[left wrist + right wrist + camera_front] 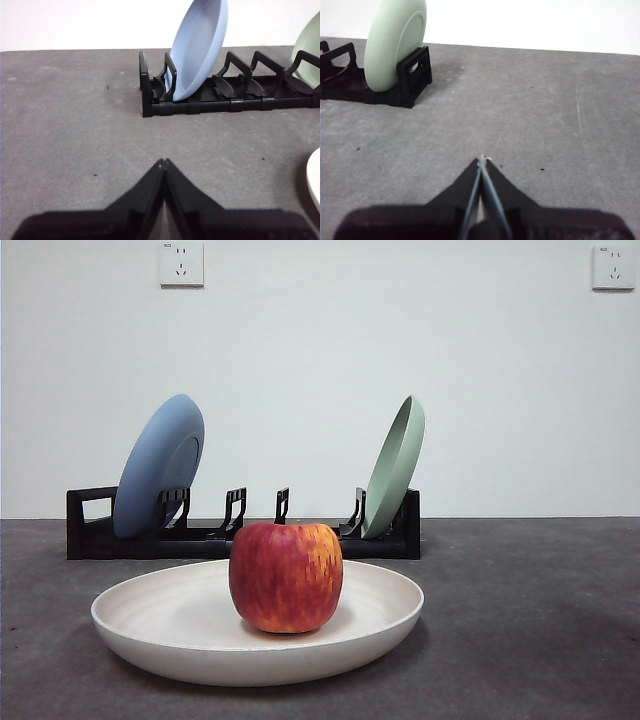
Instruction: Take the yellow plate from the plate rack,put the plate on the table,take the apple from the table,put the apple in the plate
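Your left gripper [163, 162] was closed, its two jaws pressed tip to tip with nothing between them. It hung over bare table [75, 130], in front of the rack [200, 102] and well apart from it. Your right gripper [481, 160] was closed too, and it held nothing. It sat over the table off the rack's green-plate end, well away from the rack.

The apple [286, 576] stood upright in the middle of the yellow plate [150, 625]. That plate lay flat on the table, just in front of the rack. From the left wrist camera you could see only a small bit of its pale rim [314, 180].

The blue plate [158, 465] stood on its edge in the rack, near the end with the loop, and it leaned a little. The green plate [394, 468] stood in a slot at the other end and leaned too. The slots between them held nothing. Two wall sockets [181, 262] were high on the white wall behind the rack.
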